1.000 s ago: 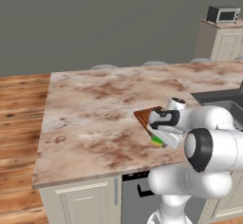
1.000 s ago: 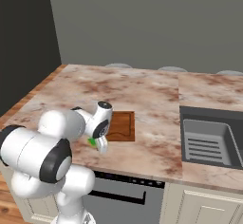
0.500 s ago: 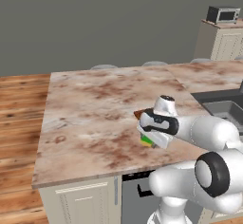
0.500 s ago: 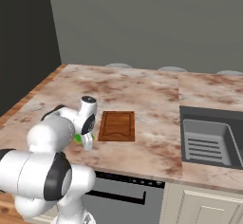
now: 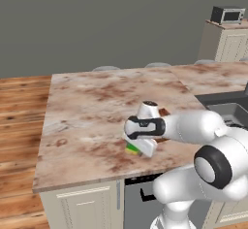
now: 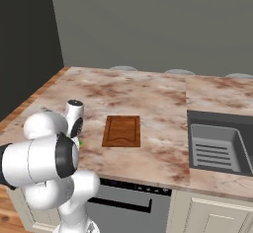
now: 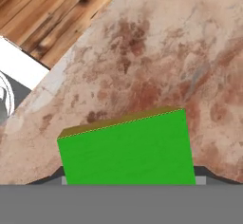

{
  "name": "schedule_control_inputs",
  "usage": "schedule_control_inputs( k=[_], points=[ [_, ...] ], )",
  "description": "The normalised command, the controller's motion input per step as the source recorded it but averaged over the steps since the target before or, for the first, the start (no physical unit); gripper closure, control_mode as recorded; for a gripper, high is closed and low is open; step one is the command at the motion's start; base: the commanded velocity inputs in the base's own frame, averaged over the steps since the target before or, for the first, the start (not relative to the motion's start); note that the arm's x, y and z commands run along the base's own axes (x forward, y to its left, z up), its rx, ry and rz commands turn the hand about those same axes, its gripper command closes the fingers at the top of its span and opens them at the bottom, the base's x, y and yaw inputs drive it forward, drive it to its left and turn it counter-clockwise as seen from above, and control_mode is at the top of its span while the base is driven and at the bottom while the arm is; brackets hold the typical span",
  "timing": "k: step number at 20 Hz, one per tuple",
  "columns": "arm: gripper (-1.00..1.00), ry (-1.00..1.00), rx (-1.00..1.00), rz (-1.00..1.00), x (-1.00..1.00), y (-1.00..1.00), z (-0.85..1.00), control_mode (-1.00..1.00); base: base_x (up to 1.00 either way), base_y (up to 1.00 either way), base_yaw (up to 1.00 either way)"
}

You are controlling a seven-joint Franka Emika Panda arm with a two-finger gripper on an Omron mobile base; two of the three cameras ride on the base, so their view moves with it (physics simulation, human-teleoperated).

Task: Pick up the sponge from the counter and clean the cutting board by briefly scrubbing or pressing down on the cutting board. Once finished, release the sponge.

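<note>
The green sponge (image 7: 128,149) with its yellowish underside sits between my finger tips, just above the mottled counter (image 7: 166,42). My gripper (image 7: 130,178) is shut on it. From the left base view the sponge (image 5: 131,149) peeks out under the hand, with the gripper (image 5: 138,146) near the counter's (image 5: 87,106) front edge. The reddish-brown cutting board (image 6: 122,131) lies flat to the right of the gripper (image 6: 79,139), a short gap apart. In the left base view my arm hides most of the board (image 5: 164,111).
A sink (image 6: 217,143) is sunk into the counter (image 6: 148,94) at the right. Wooden floor (image 5: 19,111) lies beyond the counter's left edge. A microwave (image 5: 227,14) stands on a far cabinet. A dishwasher front (image 6: 123,202) is below the counter.
My hand has swung left along the counter's front, carrying the sponge from the cutting board's near corner to a spot left of the board.
</note>
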Motion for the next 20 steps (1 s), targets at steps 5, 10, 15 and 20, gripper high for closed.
schedule_control_inputs(
  k=[5, 10, 15, 20],
  points=[
    [-1.00, 0.01, 0.00, 0.00, 0.05, 0.14, -0.48, -1.00, 0.00, 0.00, 0.00],
    [-1.00, -0.02, 0.00, 0.00, 0.00, 0.00, -0.24, -1.00, 0.00, 0.00, 0.00],
    [-1.00, -0.18, 0.00, 0.00, -0.13, 0.00, 0.20, -1.00, 0.00, 0.00, 0.00],
    [-1.00, -0.17, 0.00, 0.00, -0.24, 0.00, 0.74, -1.00, 0.00, 0.00, 0.00]
  ],
)
